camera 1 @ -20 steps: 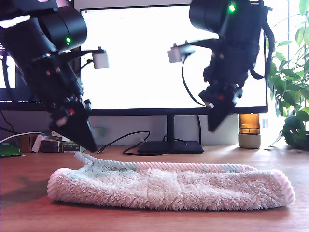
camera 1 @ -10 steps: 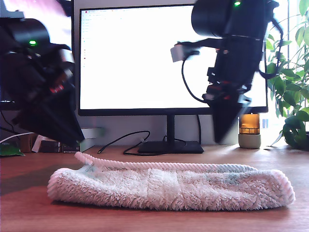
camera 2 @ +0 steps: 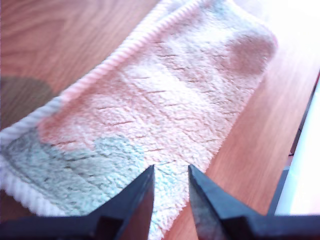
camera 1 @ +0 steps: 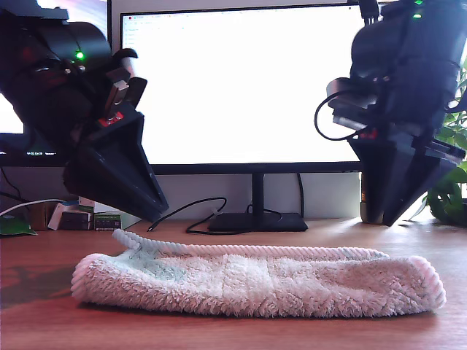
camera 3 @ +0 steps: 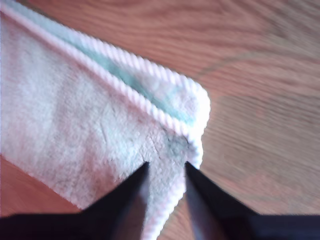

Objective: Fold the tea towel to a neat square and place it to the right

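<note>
Tea towel (camera 1: 255,281): folded into a long strip, lying flat on desk (camera 1: 219,332). My first tool (camera 2: 170,172) and my second tool (camera 3: 166,167): both released, above it, grasping nothing.

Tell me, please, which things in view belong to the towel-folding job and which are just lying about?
Belonging to the job:
- the tea towel, folded into a long strip on the table
- my first gripper and my second gripper, both open above the towel, holding nothing

Just lying about:
- the monitor and its stand
- the black cable
- the plant
- the small boxes
</note>
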{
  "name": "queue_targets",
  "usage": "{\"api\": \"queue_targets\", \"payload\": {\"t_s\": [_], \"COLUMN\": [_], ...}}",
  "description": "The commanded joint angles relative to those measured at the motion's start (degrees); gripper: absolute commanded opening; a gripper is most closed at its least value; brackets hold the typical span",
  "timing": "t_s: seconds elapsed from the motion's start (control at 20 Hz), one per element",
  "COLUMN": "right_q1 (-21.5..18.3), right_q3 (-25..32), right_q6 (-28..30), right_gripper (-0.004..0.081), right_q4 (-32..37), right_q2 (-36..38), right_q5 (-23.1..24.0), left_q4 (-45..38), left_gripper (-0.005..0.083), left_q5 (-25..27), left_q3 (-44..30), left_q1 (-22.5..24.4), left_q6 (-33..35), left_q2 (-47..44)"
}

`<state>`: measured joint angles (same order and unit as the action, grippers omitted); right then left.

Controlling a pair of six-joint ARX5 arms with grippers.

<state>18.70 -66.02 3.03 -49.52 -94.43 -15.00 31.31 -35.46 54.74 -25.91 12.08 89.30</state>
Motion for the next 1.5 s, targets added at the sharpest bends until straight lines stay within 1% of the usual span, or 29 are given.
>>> {"api": "queue_targets", "payload": {"t_s": [0.0, 0.2, 0.35, 0.55, 0.6, 0.8, 1.15, 1.45], "right_q1": [-0.8, -1.8, -2.3, -2.4, -2.4, -2.2, -2.2, -2.2], "right_q3": [0.4, 0.4, 0.4, 0.4, 0.4, 0.4, 0.3, -2.0], "right_q6": [0.5, 1.7, 3.4, 5.8, 5.8, 6.4, 5.9, 5.8], "right_gripper": [0.027, 0.027, 0.027, 0.0258, 0.0228, -0.0003, -0.0013, -0.0013], "right_q4": [1.0, 3.1, 3.5, 4.6, 4.3, 3.6, 5.6, 5.2], "right_q2": [-3.1, -5.8, -7.8, -8.2, -8.2, -8.2, -8.2, -8.2], "right_q5": [-1.4, -2.8, -2.8, -2.4, -2.5, -2.7, -2.5, -2.7], "left_q4": [-0.2, 0.0, 0.1, 0.3, 0.3, 0.3, 0.0, -0.2], "left_gripper": [0.0182, 0.0182, 0.0182, 0.0182, 0.0182, 0.0182, 0.0182, 0.0182], "left_q5": [0.0, -0.1, -0.1, 0.0, 0.0, 0.0, 0.0, 0.0], "left_q3": [-0.5, -0.5, -0.5, -0.5, -0.5, -0.5, -0.5, -0.5], "left_q1": [-0.4, -0.5, -0.9, -1.6, -1.6, -1.6, -1.6, -1.6], "left_q6": [0.3, 0.4, 0.9, 1.5, 1.7, 1.9, 1.9, 2.0], "left_q2": [-0.3, -0.3, -0.3, -0.3, -0.3, -0.3, -0.3, -0.3]}}
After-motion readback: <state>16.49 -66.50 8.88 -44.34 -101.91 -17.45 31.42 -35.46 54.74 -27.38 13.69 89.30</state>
